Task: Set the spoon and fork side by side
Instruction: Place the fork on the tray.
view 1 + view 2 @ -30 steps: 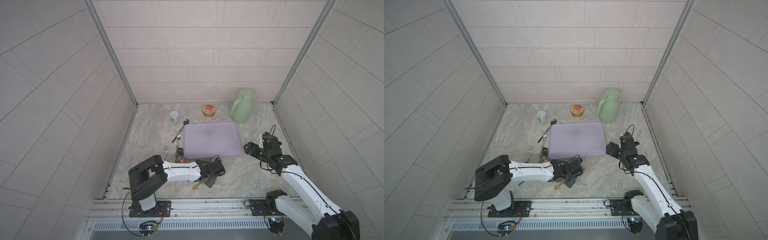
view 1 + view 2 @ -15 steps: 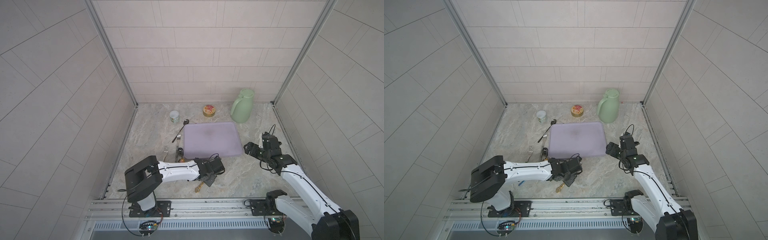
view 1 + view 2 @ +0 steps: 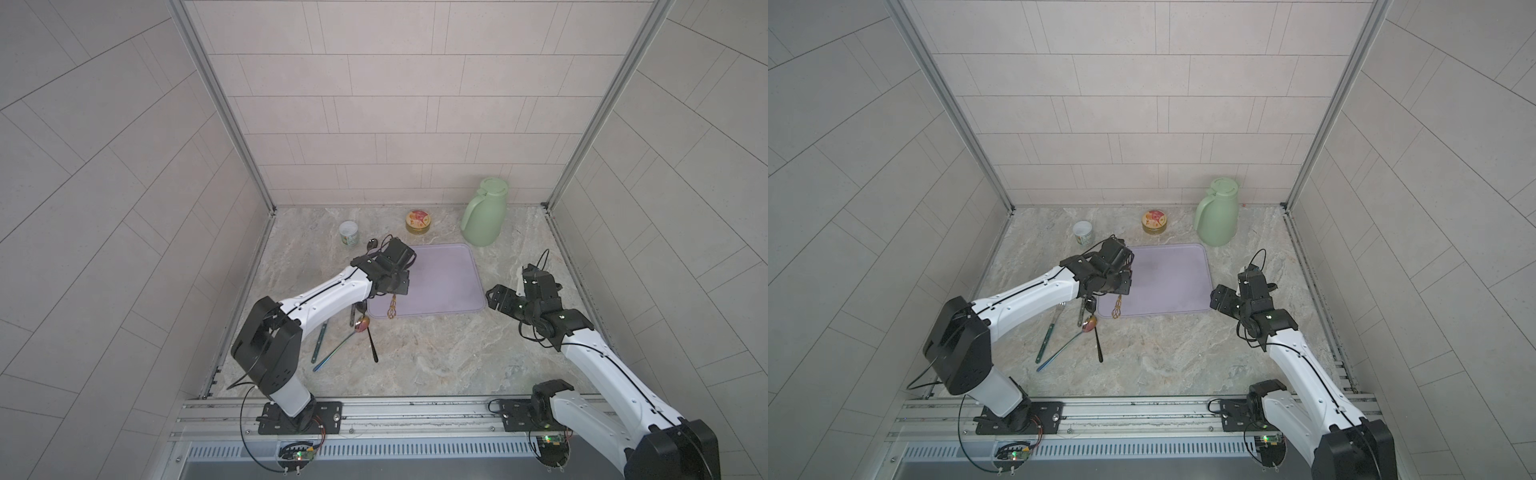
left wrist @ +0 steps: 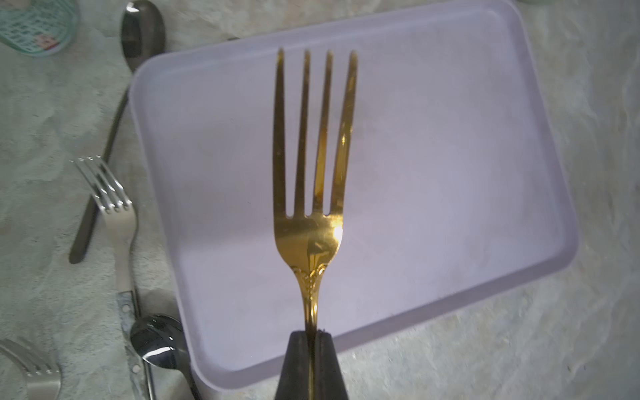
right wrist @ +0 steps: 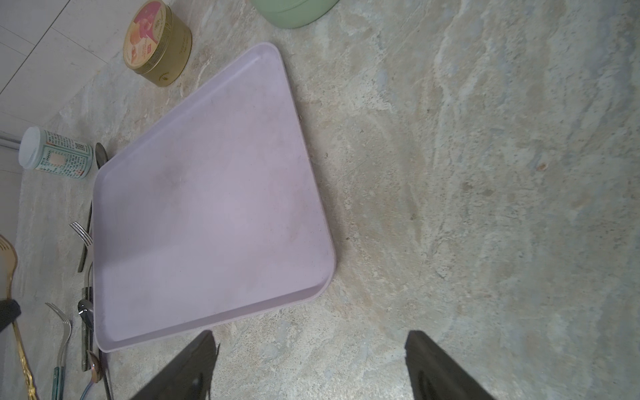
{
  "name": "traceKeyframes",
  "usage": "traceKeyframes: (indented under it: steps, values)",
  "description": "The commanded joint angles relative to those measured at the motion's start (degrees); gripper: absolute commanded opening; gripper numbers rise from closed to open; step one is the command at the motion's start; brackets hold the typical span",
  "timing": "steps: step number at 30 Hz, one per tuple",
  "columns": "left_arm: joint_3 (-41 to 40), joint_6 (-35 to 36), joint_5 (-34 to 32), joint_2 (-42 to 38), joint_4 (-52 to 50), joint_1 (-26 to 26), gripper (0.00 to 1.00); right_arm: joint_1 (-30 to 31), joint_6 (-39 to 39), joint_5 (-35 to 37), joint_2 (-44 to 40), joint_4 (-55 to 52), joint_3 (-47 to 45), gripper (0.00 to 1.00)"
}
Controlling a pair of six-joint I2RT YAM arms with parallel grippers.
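Surface (image 3: 436, 353): clutter same as 1 s ago except the gold fork. Lilac tray (image 3: 440, 282): same spot, nothing on it. L arm has swung up and far from the near edge. Left gripper (image 4: 311, 337) now pinched tight on the gold fork (image 4: 313, 194) by its handle. Fork is off the surface, tines out over the tray's near-left part. Right gripper (image 5: 308, 334): wide, empty, parked right of tray, no move. Means pick done, 1 of 2 items in hand. Spoon (image 3: 362, 323) w/ coppery bowl lies just near-left of tray, untouched. Pairing not yet done.
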Motion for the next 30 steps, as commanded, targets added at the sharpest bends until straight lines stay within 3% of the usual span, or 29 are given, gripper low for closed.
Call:
traceKeyframes:
  steps: [1, 11, 30]
  values:
    - [3.1, -1.4, 1.92, 4.82, -1.68, 3.1, 0.05, 0.72, 0.51, 0.32, -0.82, 0.45, 1.37, 0.89]
    - [5.86, -1.25, 6.57, 13.81, 1.46, 11.45, 0.04, 1.13, 0.08, 0.73, -0.7, 0.02, 1.38, 0.89]
    - [4.71, -0.75, 8.3, 19.1, 3.81, 13.99, 0.01, 1.29, -0.1, 1.03, 1.25, 0.78, 1.36, 0.89]
